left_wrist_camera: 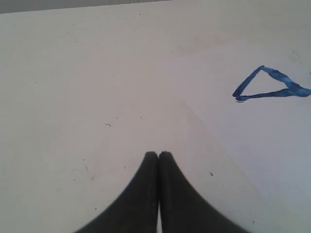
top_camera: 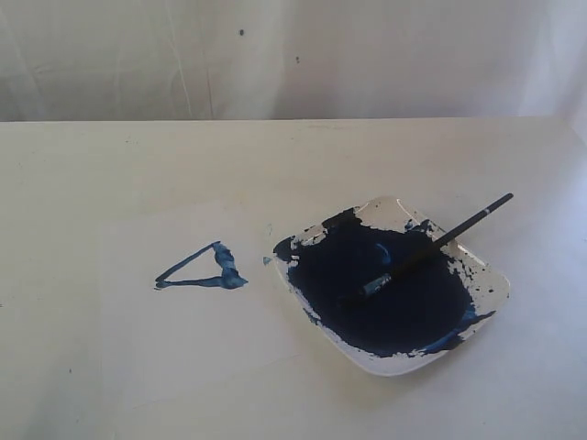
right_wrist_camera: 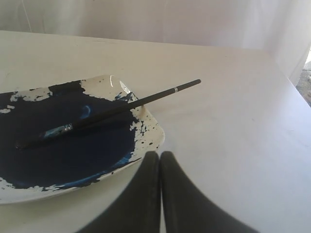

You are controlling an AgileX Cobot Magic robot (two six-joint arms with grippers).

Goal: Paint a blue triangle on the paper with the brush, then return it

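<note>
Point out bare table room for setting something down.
Free: the table behind the blue triangle and paint dish, up to the backdrop; the near strip before both. Crowded: the narrow gap between them; the brush lies in the dish.

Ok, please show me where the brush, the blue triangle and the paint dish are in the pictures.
brush [top_camera: 440,241], exterior view, middle of the black handle.
blue triangle [top_camera: 227,275], exterior view, smudged right corner.
paint dish [right_wrist_camera: 155,137], right wrist view, bare white rim.
</note>
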